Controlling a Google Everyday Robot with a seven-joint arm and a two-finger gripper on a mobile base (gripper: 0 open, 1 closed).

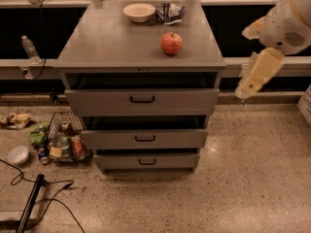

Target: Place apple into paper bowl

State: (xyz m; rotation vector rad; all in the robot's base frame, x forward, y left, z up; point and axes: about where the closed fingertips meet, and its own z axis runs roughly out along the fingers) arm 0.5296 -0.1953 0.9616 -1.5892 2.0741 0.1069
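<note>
Bring the gripper, off the counter at 4 o'clock from the apple, fully open, squarely over the apple before grasping; the paper bowl lies at 11 o'clock.

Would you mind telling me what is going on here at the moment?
A one-armed robot is meant to put the apple into the paper bowl, but nothing is being handled yet. The apple sits on top of the grey drawer cabinet, toward its right side. The bowl stands near the back edge, beside a crumpled bag. The gripper hangs off to the right of the cabinet, well apart from the apple.
</note>
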